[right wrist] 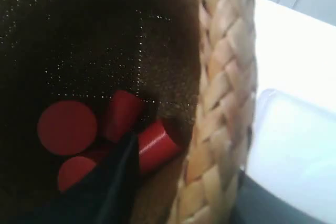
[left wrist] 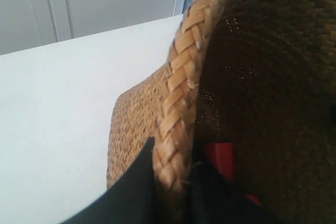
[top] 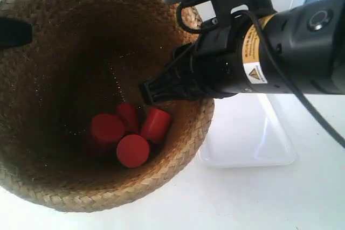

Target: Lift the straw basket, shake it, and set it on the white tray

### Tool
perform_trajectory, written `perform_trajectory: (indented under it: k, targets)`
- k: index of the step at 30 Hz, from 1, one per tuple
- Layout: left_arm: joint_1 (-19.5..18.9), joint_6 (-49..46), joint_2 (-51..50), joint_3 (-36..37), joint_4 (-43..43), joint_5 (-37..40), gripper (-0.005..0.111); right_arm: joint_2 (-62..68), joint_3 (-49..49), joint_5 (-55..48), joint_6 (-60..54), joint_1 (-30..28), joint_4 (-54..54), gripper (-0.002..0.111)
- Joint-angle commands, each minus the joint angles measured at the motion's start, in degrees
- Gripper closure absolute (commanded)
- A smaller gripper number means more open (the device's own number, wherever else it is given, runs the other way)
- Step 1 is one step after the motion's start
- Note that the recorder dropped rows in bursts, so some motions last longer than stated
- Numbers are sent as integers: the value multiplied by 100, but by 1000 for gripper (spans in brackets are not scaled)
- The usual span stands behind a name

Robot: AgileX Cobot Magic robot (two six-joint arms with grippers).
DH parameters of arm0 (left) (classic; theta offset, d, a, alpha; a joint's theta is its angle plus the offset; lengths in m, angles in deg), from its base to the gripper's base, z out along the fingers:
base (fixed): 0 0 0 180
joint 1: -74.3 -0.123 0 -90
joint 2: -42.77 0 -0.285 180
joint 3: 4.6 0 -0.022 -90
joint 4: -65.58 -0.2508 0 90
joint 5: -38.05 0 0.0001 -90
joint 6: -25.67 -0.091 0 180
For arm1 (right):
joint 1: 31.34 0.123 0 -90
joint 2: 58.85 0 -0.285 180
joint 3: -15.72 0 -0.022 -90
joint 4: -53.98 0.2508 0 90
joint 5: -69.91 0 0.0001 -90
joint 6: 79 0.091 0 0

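The straw basket (top: 64, 41) fills the left of the exterior view, its dark inside holding several red cylinders (top: 132, 133). The arm at the exterior view's right reaches over the rim; this is my right gripper (top: 153, 92). In the right wrist view the right gripper (right wrist: 194, 171) is shut on the braided rim (right wrist: 226, 103), one finger inside and one outside. My left gripper (left wrist: 173, 156) is likewise shut on the rim (left wrist: 181, 77) at the opposite side, and shows as a dark shape (top: 13, 33) in the exterior view. The white tray (top: 248, 133) lies beside the basket, partly hidden by it.
The white table (top: 269, 203) runs along the front and right of the exterior view. In the left wrist view it stretches out behind the basket (left wrist: 63, 103) to a pale wall. The tray's rim (right wrist: 294, 150) shows just past the basket in the right wrist view.
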Motion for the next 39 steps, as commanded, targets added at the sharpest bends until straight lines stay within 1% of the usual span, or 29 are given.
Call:
perform_trajectory:
  k: [1,3,5,6,7,8,9,11,13,16,27,29,30,33,34,35,36,38,39]
  targets:
    - [19,-140,39,-50,157,54,107,177,-53,194,-30,-31,-108,108]
    - [19,-116,24,-180,186,111,107,105,141,149,-58,-31,-101,108]
    - [19,39,180,-759,574,586,107,-226,748,-23,-511,117,353,108]
    - [19,-107,308,-1070,804,814,107,-442,1062,-34,-773,249,616,108]
    - [36,-420,406,-1238,940,1048,107,-602,1175,19,-924,360,706,108]
    - [83,-675,423,-1189,888,1092,107,-696,1062,102,-1013,461,531,108]
    - [108,-659,371,-893,697,957,107,-618,739,78,-726,430,113,108]
    - [74,-51,47,-182,416,253,107,-176,222,-166,288,124,-492,108]
    - [39,4,-57,39,416,166,107,-16,109,-104,280,16,-300,108]
    - [39,-243,-46,52,502,93,107,-2,69,31,175,16,-217,108]
    - [39,-193,-46,52,539,82,107,54,-308,96,200,16,-139,108]
    - [39,-193,-46,26,601,82,107,28,-207,64,200,16,-102,108]
    - [39,-152,-4,-68,702,128,107,-102,-37,-1,133,34,57,108]
    - [39,-158,338,-932,1025,435,107,-720,897,-53,-746,296,806,108]
    - [39,-270,474,-1296,1089,686,107,-919,1147,25,-942,427,960,108]
    - [39,-548,502,-1346,1055,894,107,-1019,1170,94,-1091,535,914,108]
    - [39,-693,475,-1138,913,992,107,-936,938,106,-876,515,531,108]
    - [19,-292,179,-236,815,413,107,-432,257,-223,358,211,-580,108]
    - [21,-22,39,41,828,201,107,-160,135,-489,593,38,-514,108]
